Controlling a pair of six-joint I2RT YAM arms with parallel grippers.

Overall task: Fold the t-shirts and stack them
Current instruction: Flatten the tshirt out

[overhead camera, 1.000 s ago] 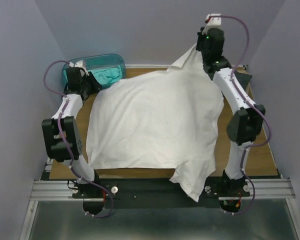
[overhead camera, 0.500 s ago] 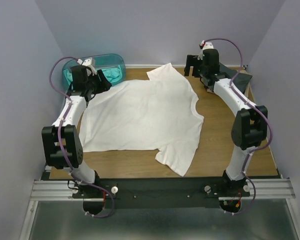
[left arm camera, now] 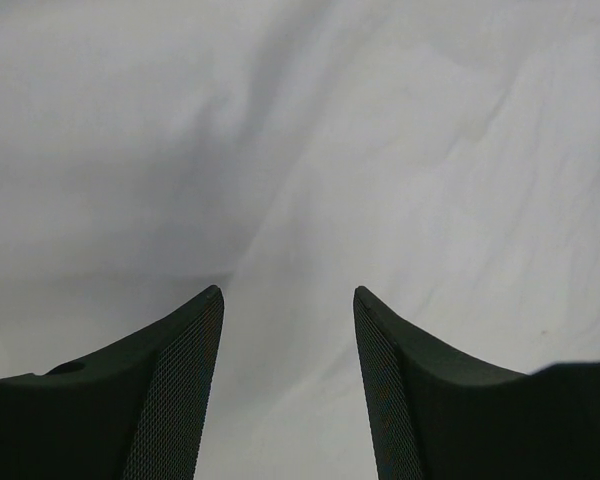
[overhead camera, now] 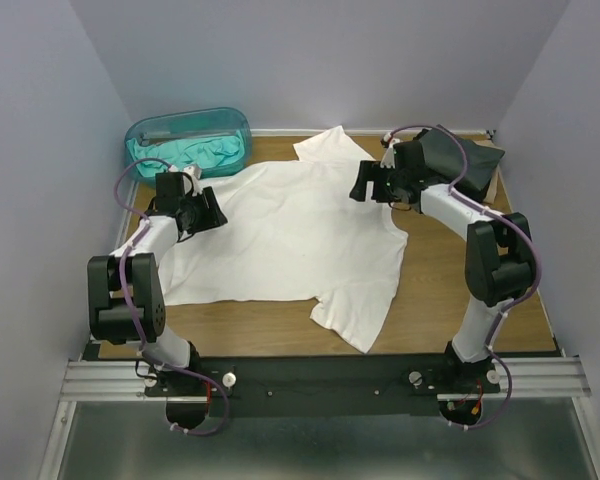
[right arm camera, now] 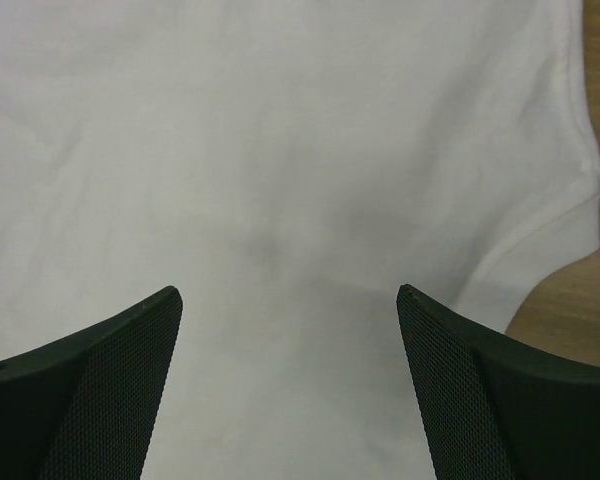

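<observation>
One white t-shirt (overhead camera: 290, 235) spread on worktop (overhead camera: 450, 290), wrinkled. Risk: pinching a wrinkle instead of the hem, dragging cloth into a crooked fold. Left fingers (overhead camera: 208, 212) partly apart above t-shirt's left side; right fingers (overhead camera: 365, 186) wide apart near its right edge. Both empty; cloth contact unclear.

Pale lilac walls (overhead camera: 310, 60) enclose a wooden table (overhead camera: 432, 300).
</observation>
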